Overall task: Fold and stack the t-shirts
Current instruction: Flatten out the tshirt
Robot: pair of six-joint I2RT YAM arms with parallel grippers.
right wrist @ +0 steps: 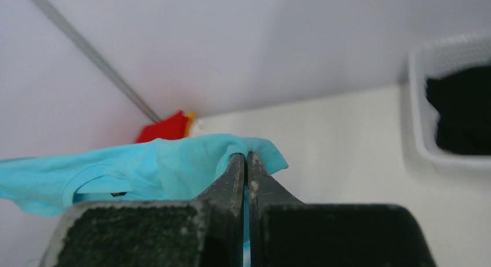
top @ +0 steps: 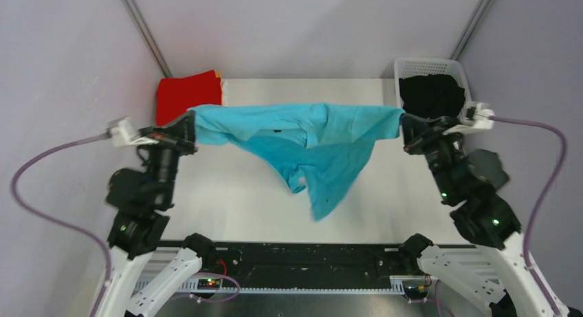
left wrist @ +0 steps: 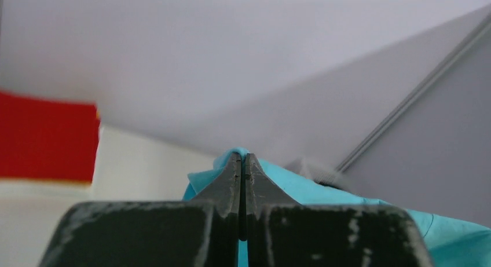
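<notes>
A turquoise-blue t-shirt [top: 302, 141] hangs stretched in the air between my two grippers, its lower part drooping toward the table. My left gripper [top: 191, 129] is shut on its left edge; the fabric [left wrist: 324, 189] pokes out past the closed tips [left wrist: 243, 158]. My right gripper [top: 404, 128] is shut on its right edge, with the cloth [right wrist: 150, 165] bunched around the tips [right wrist: 246, 157]. A folded red t-shirt [top: 188, 95] lies at the back left, an orange edge beneath it. A black t-shirt [top: 432, 93] fills the basket.
A white lattice basket [top: 427, 62] stands at the back right corner. The white table surface [top: 227, 200] lies below the hanging shirt. Grey walls close in on the left, back and right.
</notes>
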